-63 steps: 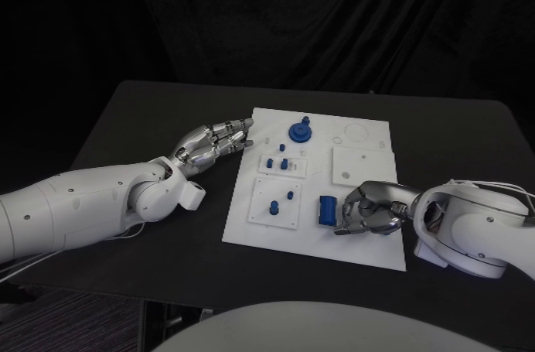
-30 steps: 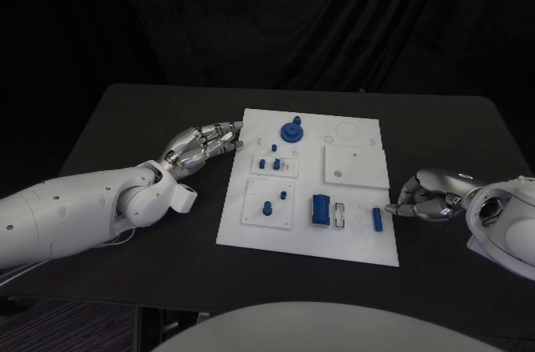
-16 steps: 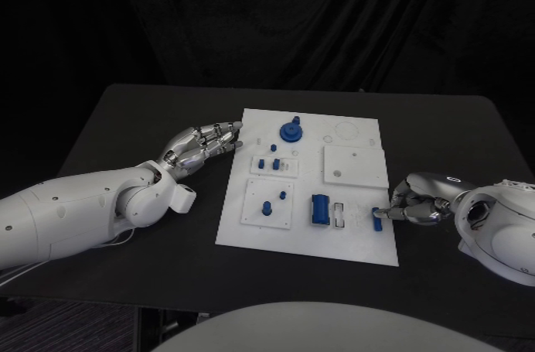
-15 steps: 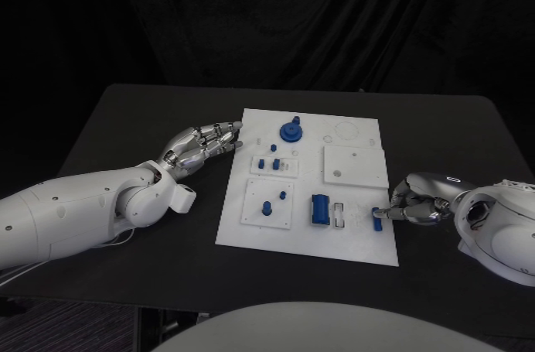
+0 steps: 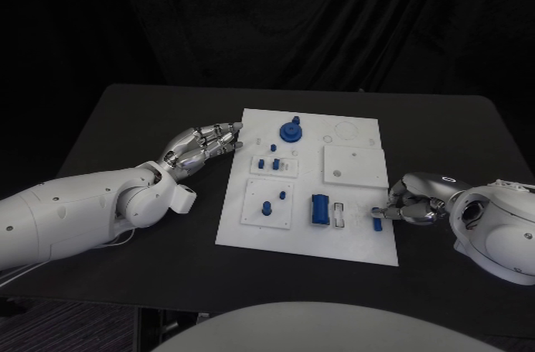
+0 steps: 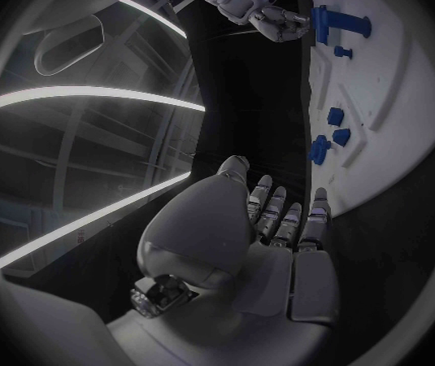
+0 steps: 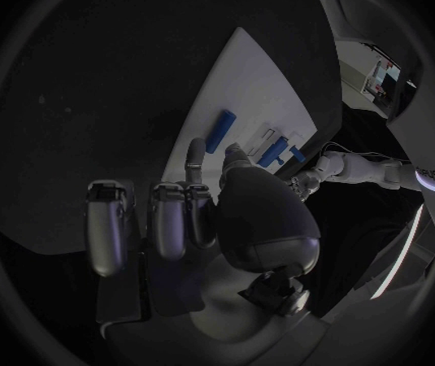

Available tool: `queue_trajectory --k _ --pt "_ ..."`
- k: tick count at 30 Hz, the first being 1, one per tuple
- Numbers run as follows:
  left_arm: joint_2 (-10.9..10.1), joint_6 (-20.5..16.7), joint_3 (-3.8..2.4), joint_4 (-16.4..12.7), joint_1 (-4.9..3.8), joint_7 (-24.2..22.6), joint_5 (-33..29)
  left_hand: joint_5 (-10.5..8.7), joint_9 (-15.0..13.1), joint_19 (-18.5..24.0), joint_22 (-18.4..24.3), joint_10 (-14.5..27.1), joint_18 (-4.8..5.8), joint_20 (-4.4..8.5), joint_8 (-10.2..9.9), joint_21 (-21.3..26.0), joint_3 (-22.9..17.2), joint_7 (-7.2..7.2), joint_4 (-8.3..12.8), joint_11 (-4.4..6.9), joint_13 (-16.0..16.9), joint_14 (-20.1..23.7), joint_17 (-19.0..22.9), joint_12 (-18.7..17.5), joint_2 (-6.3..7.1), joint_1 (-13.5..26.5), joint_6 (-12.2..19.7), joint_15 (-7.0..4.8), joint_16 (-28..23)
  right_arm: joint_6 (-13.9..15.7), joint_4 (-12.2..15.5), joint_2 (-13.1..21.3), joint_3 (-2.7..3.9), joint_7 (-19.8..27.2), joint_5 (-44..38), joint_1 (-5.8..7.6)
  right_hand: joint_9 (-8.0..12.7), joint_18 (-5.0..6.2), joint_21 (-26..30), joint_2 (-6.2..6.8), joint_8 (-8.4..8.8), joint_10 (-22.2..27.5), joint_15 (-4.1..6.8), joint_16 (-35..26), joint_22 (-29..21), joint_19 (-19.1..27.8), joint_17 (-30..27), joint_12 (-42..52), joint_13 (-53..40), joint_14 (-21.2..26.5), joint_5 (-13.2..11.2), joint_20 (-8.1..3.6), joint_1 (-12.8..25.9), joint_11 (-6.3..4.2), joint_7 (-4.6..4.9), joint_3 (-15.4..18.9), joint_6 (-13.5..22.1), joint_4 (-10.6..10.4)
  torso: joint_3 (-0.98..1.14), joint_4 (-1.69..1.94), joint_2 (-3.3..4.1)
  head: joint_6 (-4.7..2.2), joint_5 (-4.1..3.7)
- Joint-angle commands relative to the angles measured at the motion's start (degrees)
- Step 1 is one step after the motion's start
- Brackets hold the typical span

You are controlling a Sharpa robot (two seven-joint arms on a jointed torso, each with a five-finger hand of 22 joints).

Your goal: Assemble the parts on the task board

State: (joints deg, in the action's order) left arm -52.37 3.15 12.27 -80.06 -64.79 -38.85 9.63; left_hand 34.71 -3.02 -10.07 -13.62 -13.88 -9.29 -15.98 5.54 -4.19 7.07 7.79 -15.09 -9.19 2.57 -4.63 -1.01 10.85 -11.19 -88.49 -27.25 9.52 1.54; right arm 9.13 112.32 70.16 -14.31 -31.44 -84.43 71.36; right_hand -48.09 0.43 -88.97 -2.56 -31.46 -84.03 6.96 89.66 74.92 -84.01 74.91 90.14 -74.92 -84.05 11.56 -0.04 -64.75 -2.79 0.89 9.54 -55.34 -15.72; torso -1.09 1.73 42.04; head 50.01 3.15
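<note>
A white task board (image 5: 284, 244) lies flat in the middle of a black table (image 5: 134, 120), its long sides running away from the robot. Small blue parts are spread across it. Near its far edge stands a round blue knob (image 5: 294, 129). Below that, toward the left side, a few short blue pegs (image 5: 269, 164) stand in a small raised plate, and nearer the robot another raised plate carries a blue peg (image 5: 267, 208) and a smaller one beside it. Toward the near right of the board a blue block (image 5: 320, 210) sits beside a narrow slot. Just right of that, close to the board's right edge, lies a slim blue bar (image 5: 377, 223).

The right hand (image 5: 414, 203) hovers at the board's right edge, right beside the slim bar. Its fingers (image 7: 193, 164) are curled inward and reach toward the bar; the pictures do not settle whether they touch or grasp it.

The left hand (image 5: 204, 145) hovers above the table just off the board's left edge, level with the far pegs. Its fingers (image 6: 283, 220) are stretched out side by side, pointing toward the board, and they hold nothing.
</note>
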Motion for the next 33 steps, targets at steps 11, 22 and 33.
queue_trajectory --k 11,22,33 --pt "0.3 1.3 -0.05 0.2 0.45 -1.4 0.0 0.27 0.1 -0.1 0.0 0.2 -0.89 -0.25 0.1 -0.1 -0.5 0.1 0.1 -0.56 -0.1 -0.2 -0.1 0.2 -0.03 -0.5 0.6 0.52 0.1 -0.5 -1.1 -2.5 0.01 -1.2 -0.6 -1.57 1.1 0.07 0.7 -0.33 2.53 -6.0 -0.48 -0.3 14.4 -5.0 13.4 -0.1 -15.1 -5.6 5.5 0.09 -4.7 0.38 0.43 -1.8 1.0 1.8 -0.01 0.04 -0.01 -0.01 -0.15" --pt "0.3 1.5 -0.05 0.4 0.82 -1.3 0.0 0.26 0.1 -0.1 0.0 0.3 -0.88 -0.29 0.1 -0.1 -0.5 0.12 0.1 -0.63 -0.1 -0.2 -0.1 0.2 -0.05 -0.5 0.7 0.59 0.1 -1.4 -2.2 -3.9 0.02 -1.3 -0.6 -3.02 3.7 0.22 1.2 -0.62 5.72 -6.0 -0.95 -0.4 14.2 -4.7 13.0 -0.1 -15.1 -5.5 5.5 0.44 -6.6 0.87 1.04 -2.4 1.4 3.4 -0.02 0.02 -0.03 -0.01 0.02" --pt "0.2 1.5 -0.05 0.4 1.12 -1.3 0.0 0.27 0.1 -0.2 0.0 0.3 -0.85 -0.37 0.0 -0.1 -0.6 0.11 0.1 -0.82 -0.1 -0.3 -0.1 0.3 -0.08 -0.6 0.9 0.73 0.2 0.0 -2.5 -4.4 0.03 -0.7 -0.6 -3.38 6.5 0.3 1.5 -1.95 8.39 -6.0 -0.96 -0.5 14.1 -4.6 12.7 -0.1 -15.1 -5.5 5.6 0.56 -11.4 0.87 0.98 -5.0 0.4 8.3 -0.04 0.01 -0.06 -0.01 0.26"
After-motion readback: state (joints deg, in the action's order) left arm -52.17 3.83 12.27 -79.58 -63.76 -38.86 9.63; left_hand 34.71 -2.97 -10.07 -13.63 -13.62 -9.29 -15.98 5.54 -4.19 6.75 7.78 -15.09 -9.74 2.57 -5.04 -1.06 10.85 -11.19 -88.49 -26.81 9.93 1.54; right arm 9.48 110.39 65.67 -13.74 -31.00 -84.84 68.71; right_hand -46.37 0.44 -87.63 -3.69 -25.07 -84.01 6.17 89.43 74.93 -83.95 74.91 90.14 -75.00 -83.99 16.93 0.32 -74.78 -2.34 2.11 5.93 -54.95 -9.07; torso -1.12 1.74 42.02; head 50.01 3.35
